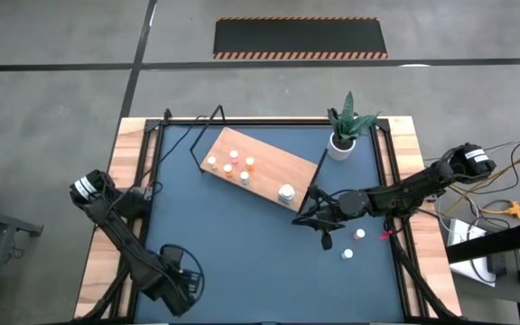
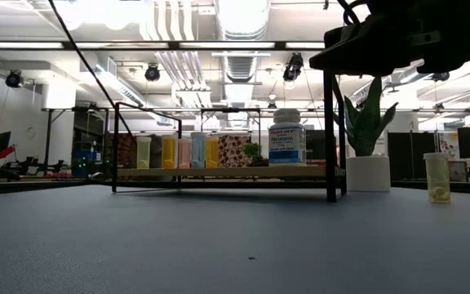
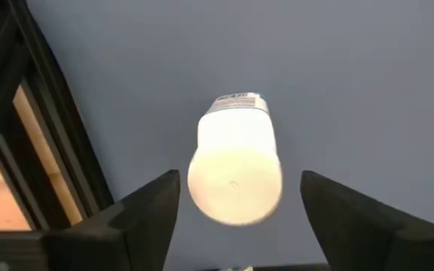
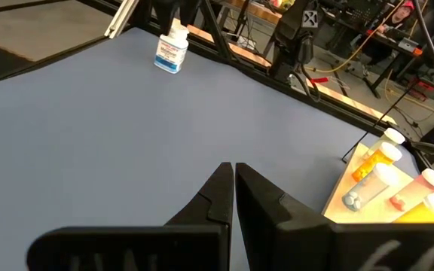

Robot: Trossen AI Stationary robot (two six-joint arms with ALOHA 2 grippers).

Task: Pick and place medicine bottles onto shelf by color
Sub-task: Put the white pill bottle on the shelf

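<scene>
At the near edge of the table, the left gripper (image 1: 181, 278) hangs over a large white medicine bottle (image 3: 236, 162). Its fingers (image 3: 145, 214) are spread wide, one on each side and clear of the plastic, so nothing is grasped. The bottle stands upright on the dark blue tabletop (image 1: 242, 244), well apart from the shelf, and is a squat cylinder with a smooth, rounded, glossy cap and a blue-printed paper label around its body. The step in hand looks like taking this bottle. To do it well, the fingers should be centred on the cylinder's axis and lowered past the domed cap to the straight labelled wall. Slick plastic would likely slip or tip under an off-centre pinch, so they should close evenly and lift straight up before swinging toward the board. Farther in, the right gripper (image 4: 233, 169) hovers over the table just beside the shelf's near corner, its fingers pressed together and empty. Near it, two small medicine bottles (image 1: 358, 234) remain loose on the matte tabletop. The low view shows one small vial (image 2: 436, 177) there as translucent and yellowish, with pale contents at the bottom. Beyond them lies the shelf (image 1: 273, 167), a flat light-brown wooden board in a thin black metal frame. It carries a cluster of small capped bottles (image 1: 234, 162) toward its far end and another big white bottle (image 1: 286, 192) near this corner, which seems the natural neighbour for the one being taken. Farthest back stands a potted plant (image 1: 343, 126) with stiff green leaves in a white pot.
</scene>
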